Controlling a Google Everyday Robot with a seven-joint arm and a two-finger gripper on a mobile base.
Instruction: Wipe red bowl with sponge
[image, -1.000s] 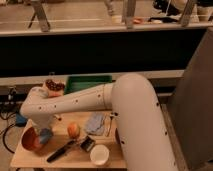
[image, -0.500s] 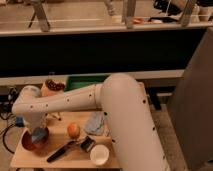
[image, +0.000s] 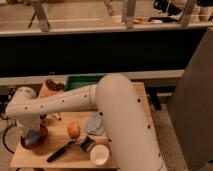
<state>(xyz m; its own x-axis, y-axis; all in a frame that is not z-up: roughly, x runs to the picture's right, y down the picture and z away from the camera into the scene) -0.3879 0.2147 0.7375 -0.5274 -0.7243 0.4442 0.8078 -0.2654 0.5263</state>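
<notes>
The red bowl (image: 36, 141) sits at the front left of the wooden table (image: 60, 156). My white arm reaches across from the right, and my gripper (image: 31, 132) hangs straight down into the bowl. A bluish sponge (image: 31, 138) shows at the gripper's tip inside the bowl. The arm's wrist hides the back of the bowl.
An orange (image: 73, 130) lies right of the bowl. A black-handled brush (image: 67, 148) and a white cup (image: 99, 154) lie near the front edge. A blue-grey cloth (image: 95, 123) is mid-table. A green tray (image: 80, 82) and a bunch of dark red grapes stand at the back.
The arm has swung further left and down over the bowl, so the gripper now sits lower inside the bowl than before.
</notes>
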